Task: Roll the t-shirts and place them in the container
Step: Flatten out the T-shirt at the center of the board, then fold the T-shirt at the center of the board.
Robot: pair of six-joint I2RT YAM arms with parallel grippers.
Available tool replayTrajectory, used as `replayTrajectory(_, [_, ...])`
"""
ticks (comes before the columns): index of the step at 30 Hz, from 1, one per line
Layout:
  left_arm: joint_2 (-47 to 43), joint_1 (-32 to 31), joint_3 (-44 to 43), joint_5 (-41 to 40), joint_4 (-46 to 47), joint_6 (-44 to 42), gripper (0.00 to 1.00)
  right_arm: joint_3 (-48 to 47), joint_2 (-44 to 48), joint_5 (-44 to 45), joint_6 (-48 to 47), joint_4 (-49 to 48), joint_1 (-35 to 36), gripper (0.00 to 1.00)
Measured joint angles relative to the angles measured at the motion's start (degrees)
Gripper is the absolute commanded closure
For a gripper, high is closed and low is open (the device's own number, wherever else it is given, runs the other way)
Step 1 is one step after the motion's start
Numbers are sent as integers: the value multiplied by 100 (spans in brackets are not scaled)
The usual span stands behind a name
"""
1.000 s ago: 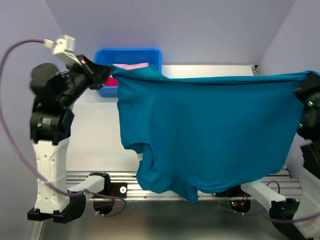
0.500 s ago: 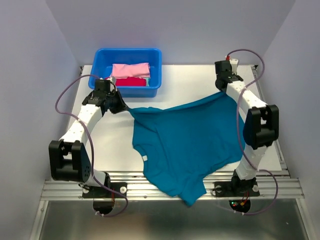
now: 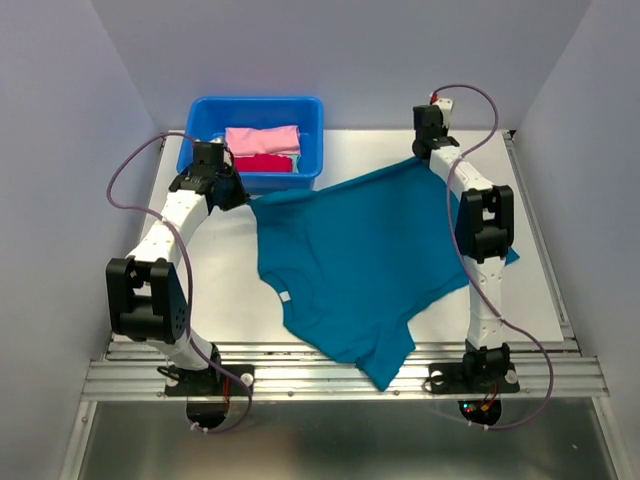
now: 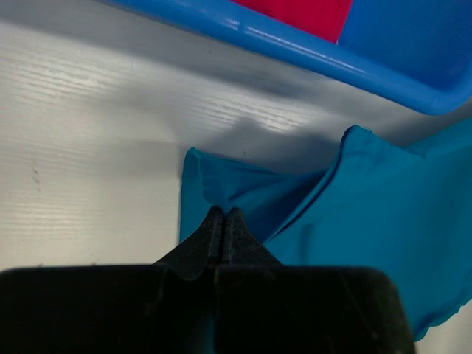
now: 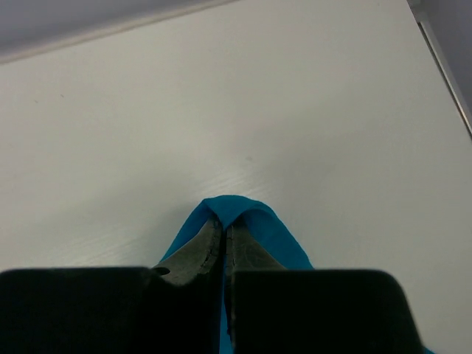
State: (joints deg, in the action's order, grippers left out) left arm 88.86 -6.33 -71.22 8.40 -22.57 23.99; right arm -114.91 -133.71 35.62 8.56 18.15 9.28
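A teal-blue t-shirt (image 3: 360, 265) lies spread over the white table, its lower end hanging over the near edge. My left gripper (image 3: 243, 197) is shut on its far left corner (image 4: 214, 188), next to the blue tub. My right gripper (image 3: 424, 158) is shut on its far right corner (image 5: 232, 209), low over the table. The edge between the two corners is stretched. A pink bundle (image 3: 262, 139) and a red bundle (image 3: 262, 163) lie in the tub.
The rigid blue plastic tub (image 3: 300, 182) stands at the back left; its rim (image 4: 310, 55) shows just beyond my left gripper. Grey walls close in the back and both sides. A metal rail (image 3: 300, 375) runs along the near edge.
Both arms have brought the shirt down from hanging high in front of the camera to lying on the table. In the last half second both corners moved a little farther back.
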Motion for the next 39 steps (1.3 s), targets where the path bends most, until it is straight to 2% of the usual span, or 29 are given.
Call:
replayTrajectory(5, [275, 4, -448, -122, -57, -31, 100, -754, -400, -321, 177, -57, -11, 99])
replayTrajectory(14, [293, -4, -601, -76, -192, -127, 100, -796, -446, -1366, 1014, -44, -223, 99])
replayTrajectory(23, [-181, -459, -160, -61, -186, 68, 100, -621, -442, -2243, 1786, 87, -520, 99])
replayTrajectory(31, [-256, -1117, 181, -323, -166, 509, 100, -608, -442, -2531, 1965, 295, -616, 99])
replayTrajectory(39, [-739, -1508, 638, -402, -129, 988, 100, -490, -376, -2664, 1978, 584, -691, 99])
